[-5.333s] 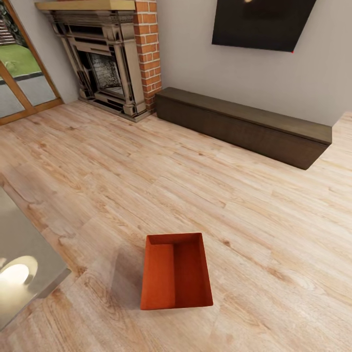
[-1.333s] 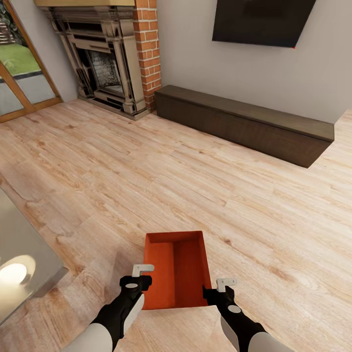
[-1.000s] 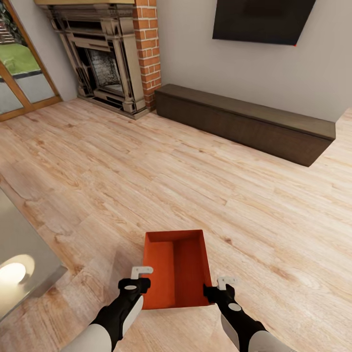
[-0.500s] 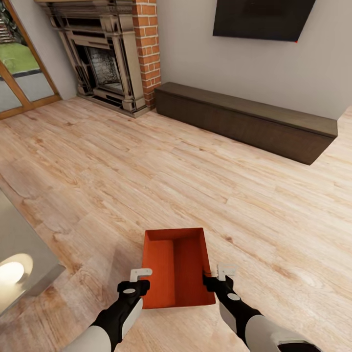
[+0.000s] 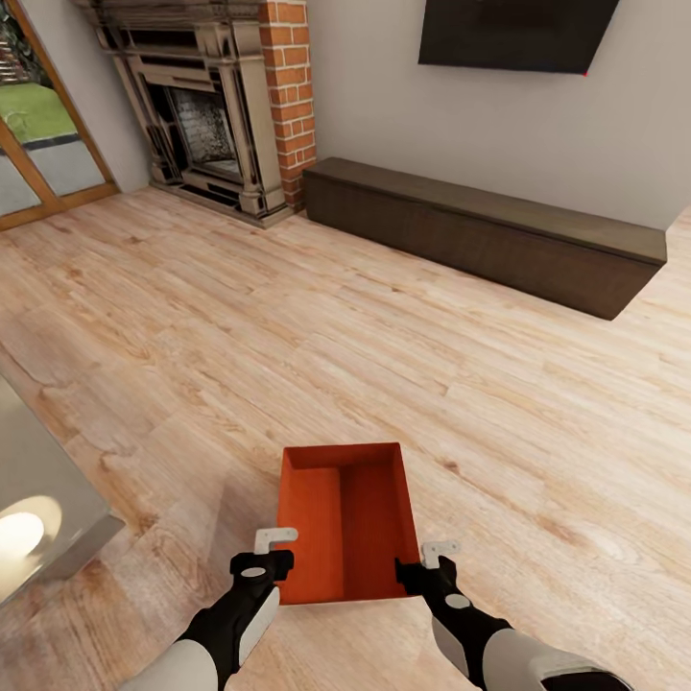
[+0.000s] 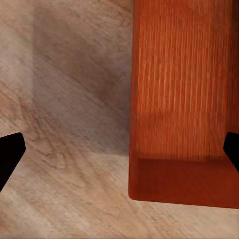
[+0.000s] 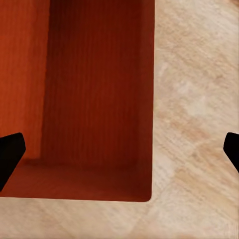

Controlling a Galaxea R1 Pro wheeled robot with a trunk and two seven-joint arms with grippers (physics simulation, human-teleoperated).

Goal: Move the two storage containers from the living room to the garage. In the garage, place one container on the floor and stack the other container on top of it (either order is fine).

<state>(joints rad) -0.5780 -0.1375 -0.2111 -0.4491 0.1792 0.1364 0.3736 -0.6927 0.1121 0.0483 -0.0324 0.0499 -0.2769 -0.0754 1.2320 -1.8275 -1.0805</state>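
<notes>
- One storage container (image 5: 348, 523), red-orange and open-topped, sits on the light wood plank floor (image 5: 384, 365) of the living room.
- Left pincer (image 5: 272, 549) spread, straddling the container's near left wall.
- Right pincer (image 5: 429, 561) spread, straddling its near right wall.
- Brick fireplace (image 5: 221, 106) stands well apart.

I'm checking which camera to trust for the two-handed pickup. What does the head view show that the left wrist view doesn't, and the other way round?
Head view only: the room around it, with the brick fireplace, dark bench, wall TV, and both hands flanking the container's near corners, the left hand and the right hand.

Left wrist view only: a close look at the container's left wall and the shadow beside it, framed by wide-apart fingertips.

Both: the red-orange container resting on the wood floor.
</notes>
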